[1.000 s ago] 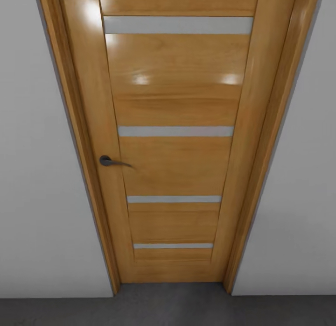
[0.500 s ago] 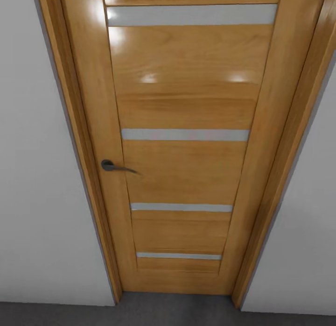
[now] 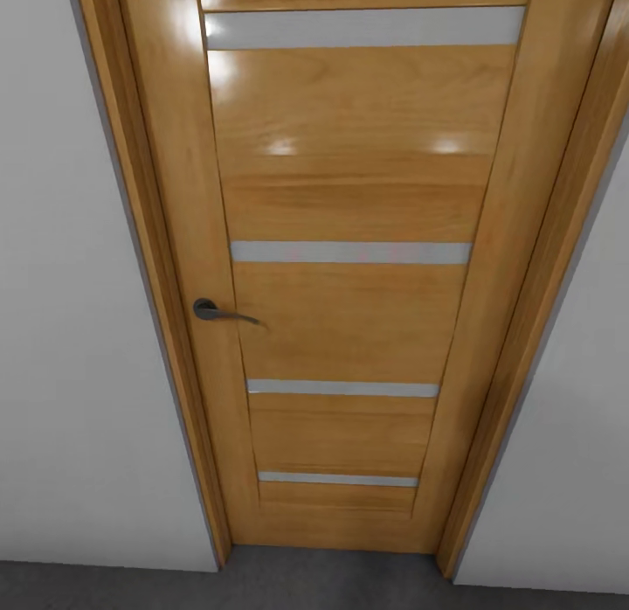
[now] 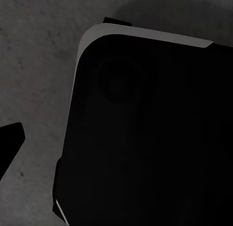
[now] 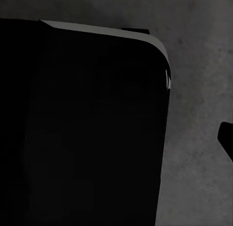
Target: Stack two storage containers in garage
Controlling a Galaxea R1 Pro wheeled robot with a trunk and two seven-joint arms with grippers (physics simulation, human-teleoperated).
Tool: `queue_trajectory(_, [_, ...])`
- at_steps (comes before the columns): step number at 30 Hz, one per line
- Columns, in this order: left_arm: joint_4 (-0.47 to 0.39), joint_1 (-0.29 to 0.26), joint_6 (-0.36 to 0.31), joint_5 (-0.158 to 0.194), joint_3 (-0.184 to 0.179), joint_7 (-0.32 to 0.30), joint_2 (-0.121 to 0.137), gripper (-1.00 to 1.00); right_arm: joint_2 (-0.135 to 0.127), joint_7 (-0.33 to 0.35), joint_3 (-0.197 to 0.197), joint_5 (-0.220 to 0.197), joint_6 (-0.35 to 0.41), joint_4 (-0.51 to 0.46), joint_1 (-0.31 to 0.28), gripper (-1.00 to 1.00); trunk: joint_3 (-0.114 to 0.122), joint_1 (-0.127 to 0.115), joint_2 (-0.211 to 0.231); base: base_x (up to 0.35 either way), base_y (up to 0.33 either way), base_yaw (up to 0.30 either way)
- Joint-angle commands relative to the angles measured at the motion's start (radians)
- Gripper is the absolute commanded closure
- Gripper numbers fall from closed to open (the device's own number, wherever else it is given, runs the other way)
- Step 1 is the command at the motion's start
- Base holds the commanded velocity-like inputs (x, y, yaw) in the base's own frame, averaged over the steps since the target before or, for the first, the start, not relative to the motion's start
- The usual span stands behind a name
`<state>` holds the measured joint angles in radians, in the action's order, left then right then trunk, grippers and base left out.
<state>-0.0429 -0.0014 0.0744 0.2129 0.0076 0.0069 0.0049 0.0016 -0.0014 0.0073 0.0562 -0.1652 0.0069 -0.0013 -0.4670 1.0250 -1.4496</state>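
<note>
The robot faces a closed wooden door (image 3: pixel 336 269) with frosted glass strips and a dark lever handle (image 3: pixel 218 312) near its left edge. To pass cleanly, it would best square up on the frame and press that lever before rolling forward. The dark grey speckled concrete floor (image 3: pixel 314 579) lies along the door's bottom edge; no containers appear, and I cannot tell how either gripper stands.

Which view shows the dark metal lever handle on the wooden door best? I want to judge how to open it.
The head view: the dark metal lever handle sits on the closed glossy wooden door, at its left side. Both wrist views look down at dark grey speckled floor and the robot's black base.
</note>
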Motion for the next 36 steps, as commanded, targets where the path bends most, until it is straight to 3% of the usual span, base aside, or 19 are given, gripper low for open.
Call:
queue_trajectory(1, [0.0, 0.0, 0.002, 0.005, 0.0, 0.001, 0.0, -1.0, 0.0, 0.0, 0.0, 0.007, -0.004, 0.001, 0.0, -1.0, -0.001, 0.0, 0.0, 0.0, 0.0, 0.0])
queue_trajectory(17, [0.0, 0.0, 0.002, 0.005, 0.0, 0.001, -0.002, -1.0, -0.003, -0.005, -0.003, 0.001, 0.001, -0.005, 0.0, -1.0, -0.001, 0.0, 0.0, 0.0, 0.0, 0.0])
queue_trajectory(18, [0.0, 0.0, 0.002, 0.005, 0.0, 0.001, -0.003, -1.0, -0.053, -0.045, -0.012, -0.001, 0.078, -0.215, -0.001, -1.0, -0.001, 0.0, 0.0, 0.0, 0.0, 0.0])
queue_trajectory(19, [0.0, 0.0, 0.002, 0.005, 0.0, 0.001, -0.003, -1.0, -0.07, -0.064, -0.014, -0.003, 0.133, -0.316, -0.002, -1.0, -0.001, 0.0, 0.0, 0.0, 0.0, 0.0])
queue_trajectory(22, [0.0, 0.0, 0.002, 0.005, 0.0, 0.001, -0.003, -1.0, -0.088, -0.079, -0.016, -0.005, 0.203, -0.45, -0.019, -1.0, -0.001, 0.0, 0.0, 0.0, 0.0, 0.0])
queue_trajectory(27, [0.0, 0.0, 0.003, 0.004, 0.0, 0.001, -0.003, -1.0, -0.096, -0.085, -0.016, -0.006, 0.263, -0.513, -0.135, -1.0, -0.001, 0.0, 0.0, 0.0, 0.0, 0.0])
queue_trajectory(33, [0.0, 0.001, 0.003, 0.004, 0.0, 0.001, -0.003, -1.0, -0.084, -0.088, -0.011, -0.003, 0.281, -0.483, -0.329, -1.0, -0.001, 0.0, 0.0, 0.0, 0.0, 0.0])
queue_trajectory(34, [0.0, 0.001, 0.003, 0.003, 0.0, 0.001, -0.004, -1.0, -0.074, -0.088, -0.009, -0.002, 0.282, -0.466, -0.361, -1.0, -0.001, 0.0, 0.0, 0.0, 0.0, 0.0])
queue_trajectory(36, [0.0, 0.001, 0.003, 0.002, 0.0, 0.001, -0.005, -1.0, -0.024, -0.084, -0.005, 0.004, 0.278, -0.422, -0.42, -1.0, -0.001, 0.0, 0.0, 0.0, 0.0, 0.0])
